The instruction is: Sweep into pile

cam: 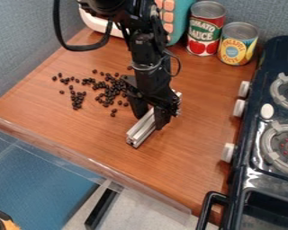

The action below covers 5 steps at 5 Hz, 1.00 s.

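Black fingers [163, 118] are clamped on a grooved, silvery metal bar [142, 130] near the middle of the brown wooden tabletop [104, 134], beside scattered small dark beans [111, 86]. The bar should be stiff, fairly light, best gripped mid-length; the beans will probably roll easily.

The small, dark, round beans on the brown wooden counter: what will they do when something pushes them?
The small, dark, round beans would probably roll or skitter, being rounded and loose on a smooth-looking, brown wooden counter. They look light, so a gentle push should do. The straight silver metal bar could likely herd several together, though some might slip past its ends.
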### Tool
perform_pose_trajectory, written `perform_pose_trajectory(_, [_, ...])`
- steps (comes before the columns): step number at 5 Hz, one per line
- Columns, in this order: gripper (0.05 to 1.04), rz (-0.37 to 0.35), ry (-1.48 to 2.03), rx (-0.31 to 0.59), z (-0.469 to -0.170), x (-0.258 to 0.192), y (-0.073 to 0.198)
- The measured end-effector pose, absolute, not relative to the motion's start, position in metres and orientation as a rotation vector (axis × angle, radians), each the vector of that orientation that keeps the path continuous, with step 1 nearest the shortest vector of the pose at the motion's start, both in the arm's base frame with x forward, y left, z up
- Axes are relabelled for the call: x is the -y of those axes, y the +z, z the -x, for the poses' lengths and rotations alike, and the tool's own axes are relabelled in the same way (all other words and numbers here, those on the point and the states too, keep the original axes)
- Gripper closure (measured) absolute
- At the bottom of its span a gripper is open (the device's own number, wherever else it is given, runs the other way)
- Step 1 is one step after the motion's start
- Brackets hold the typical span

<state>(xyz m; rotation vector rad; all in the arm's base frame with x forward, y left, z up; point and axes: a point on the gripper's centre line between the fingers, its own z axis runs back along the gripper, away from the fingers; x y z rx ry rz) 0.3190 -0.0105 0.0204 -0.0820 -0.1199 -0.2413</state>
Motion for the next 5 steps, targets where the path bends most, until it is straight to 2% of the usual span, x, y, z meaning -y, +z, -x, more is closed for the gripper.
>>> perform_pose_trajectory(1, [0.698, 0.080, -0.223, 0.115, -0.320, 0.010, 0.019])
perform_pose_trajectory(2, [0.718, 0.084, -0.221, 0.105, -0.323, 0.011, 0.018])
perform_pose_trajectory(3, [0.718, 0.093, -0.215, 0.108, -0.338, 0.010, 0.022])
perform_pose_trajectory(5, [0.718, 0.119, -0.130, 0.125, -0.361, -0.049, 0.046])
